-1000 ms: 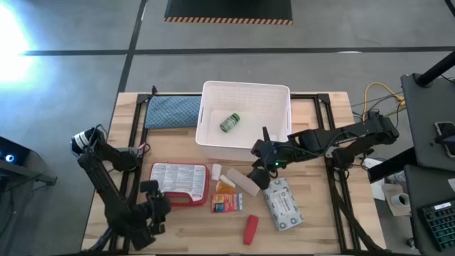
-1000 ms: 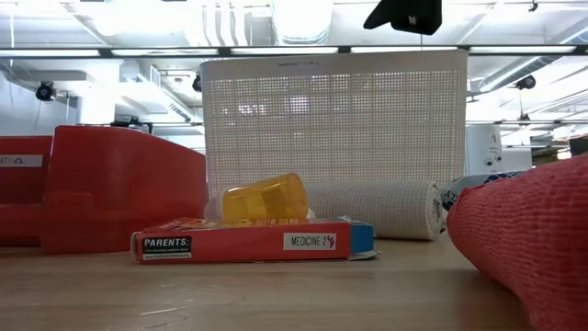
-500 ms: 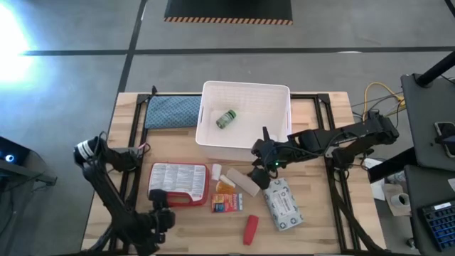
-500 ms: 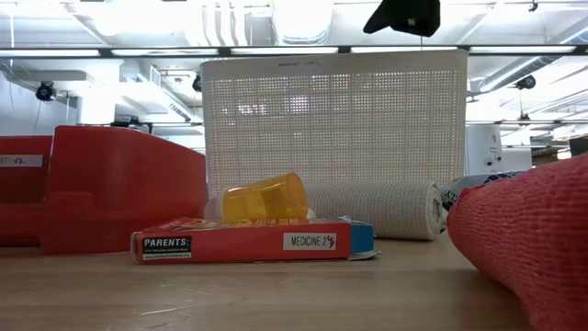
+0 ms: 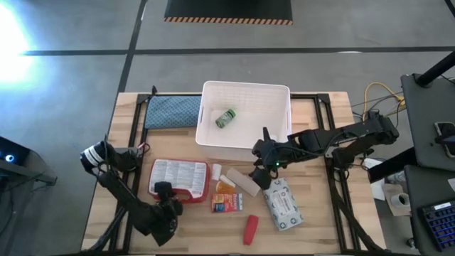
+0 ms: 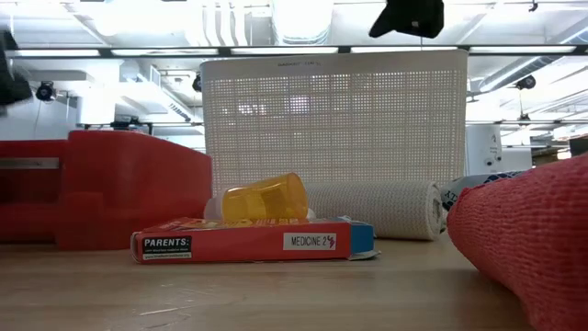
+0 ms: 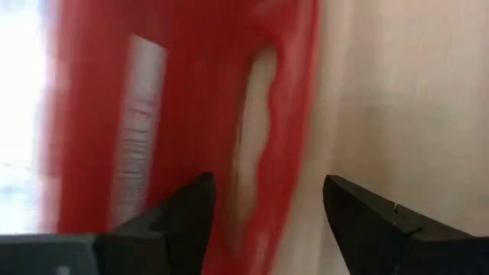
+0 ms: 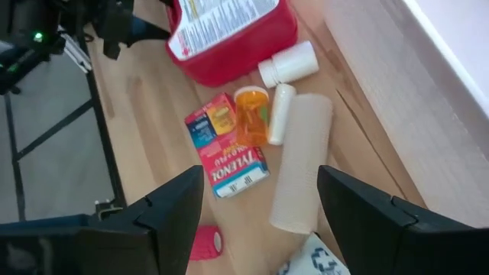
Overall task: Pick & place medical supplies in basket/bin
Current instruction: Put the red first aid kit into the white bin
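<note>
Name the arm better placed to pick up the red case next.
Left. The left gripper sits open at the red case's near edge, one jaw over it. The right gripper hangs open near the beige roll.

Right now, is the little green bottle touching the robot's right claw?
Apart. In the high view, the green bottle lies inside the white slotted plastic bin, while the right gripper hangs open outside the bin's front wall, over the table.

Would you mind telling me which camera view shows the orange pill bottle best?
The right wrist view: the orange pill bottle lies in full sight there, between the medicine box and the beige roll. The low view shows it side-on behind the box. The high view shows only a small orange spot. The left wrist view does not show it.
</note>
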